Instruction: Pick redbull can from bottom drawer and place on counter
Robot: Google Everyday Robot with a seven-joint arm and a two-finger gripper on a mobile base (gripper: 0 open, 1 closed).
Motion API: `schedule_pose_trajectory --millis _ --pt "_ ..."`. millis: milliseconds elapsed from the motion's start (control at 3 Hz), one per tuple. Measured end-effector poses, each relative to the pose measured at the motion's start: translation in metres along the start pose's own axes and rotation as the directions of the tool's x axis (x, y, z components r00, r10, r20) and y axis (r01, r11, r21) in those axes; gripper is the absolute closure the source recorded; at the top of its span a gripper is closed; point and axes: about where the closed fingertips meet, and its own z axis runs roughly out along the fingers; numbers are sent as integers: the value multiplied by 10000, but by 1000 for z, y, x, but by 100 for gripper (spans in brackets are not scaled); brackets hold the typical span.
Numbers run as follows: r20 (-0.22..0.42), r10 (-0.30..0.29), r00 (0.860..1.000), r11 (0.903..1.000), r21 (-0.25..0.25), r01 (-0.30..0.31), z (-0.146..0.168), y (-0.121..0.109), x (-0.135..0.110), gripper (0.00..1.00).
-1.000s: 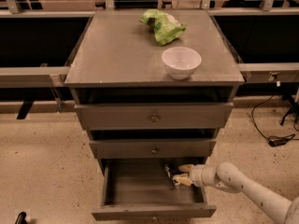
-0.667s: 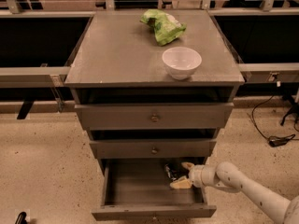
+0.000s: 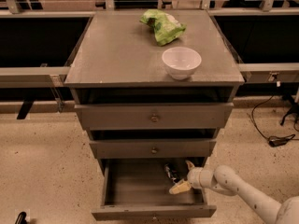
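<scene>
1. Camera view, what's new: hardly any travel for the gripper (image 3: 183,176) compared with a second ago, just a wider spread of the fingers. Parked low inside the pulled-out bottom drawer (image 3: 154,212), right side, jaws apart and holding nothing.
2. Same view, task thing: redbull can (image 3: 171,172) tucked in the right rear of that drawer, right at the mouth of the spread fingers. Can't tell whether already between them or just beside. Reads like lining up for the grab, so the lift and the trip to the counter (image 3: 117,50) not yet done.
3. Around: white bowl (image 3: 181,62) and green bag (image 3: 162,26) up on the counter, toward the right and back; bare grey on the left for a drop-off.
4. In the way: middle drawer (image 3: 154,149) front hanging right over the can, so tight headroom. Probably worth backing out toward the drawer front before going up.
</scene>
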Motion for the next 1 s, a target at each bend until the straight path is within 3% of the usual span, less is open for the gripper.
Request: schedule_pose_trajectory --millis 667,1000 --pt "-41 -230 9997 9996 186 231 34 -8 14 0" --pt "-58 -216 9997 9984 516 219 48 -15 28 0"
